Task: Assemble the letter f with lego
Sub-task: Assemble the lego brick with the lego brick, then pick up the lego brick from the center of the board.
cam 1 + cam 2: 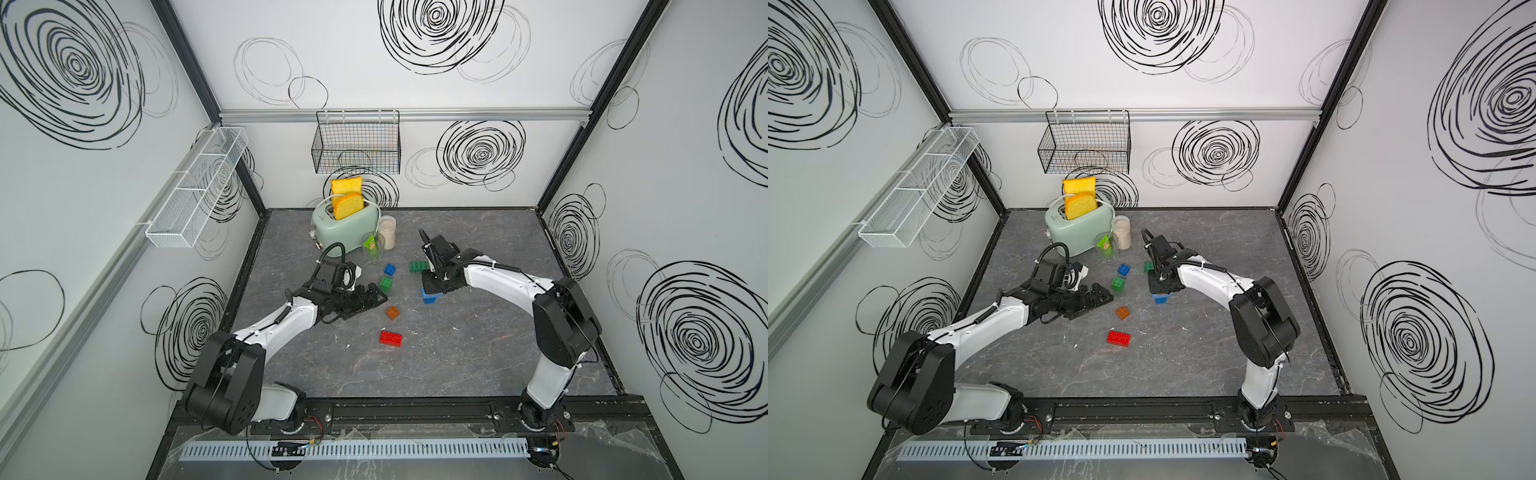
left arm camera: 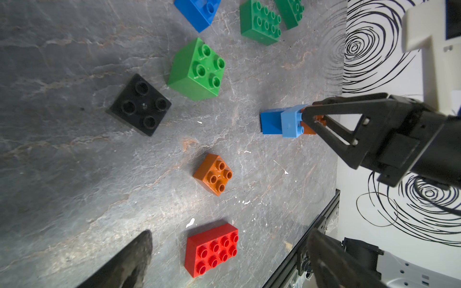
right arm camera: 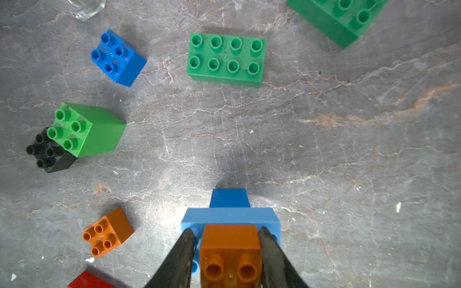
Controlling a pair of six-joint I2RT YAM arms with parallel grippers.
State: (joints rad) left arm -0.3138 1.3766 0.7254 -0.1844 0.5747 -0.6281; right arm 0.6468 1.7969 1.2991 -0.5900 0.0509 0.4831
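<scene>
Step in hand: by the look of it, you are seating a brick on the standing stack, the start of the letter's stem.
Stack: it stands just right of centre in a top view [image 1: 430, 296], apart from the loose bricks. A blue brick [image 3: 229, 198] is the base, a light blue oblong [image 3: 229, 215] lies across it, and an orange brick [image 3: 230, 246] sits on top.
Right end effector [image 3: 226, 232]: its fingers flank the orange brick at the bottom centre of the right wrist frame, close on both sides. You cannot tell whether they press it or have let go.
Left end effector [image 1: 368, 300]: it is spread wide and holds nothing, low over the surface [image 1: 478, 353] left of centre.
Loose lego: a blue square [image 3: 117, 57] and a green oblong [image 3: 225, 58] lie across the top. A second green oblong [image 3: 336, 15] is at the upper right. A green square [image 3: 87, 129] and a black square [image 3: 47, 154] are at the left edge. An orange square [image 3: 108, 232] is at the lower left. A red oblong [image 1: 390, 338] lies below centre in the top view.
Progress: early, judging by the many bricks unplaced.
Next move: you likely need to check the orange brick is pressed home. Then free the fingers and rise straight up so the narrow stack does not tip.
After that: pick an oblong for the upper bar.
</scene>
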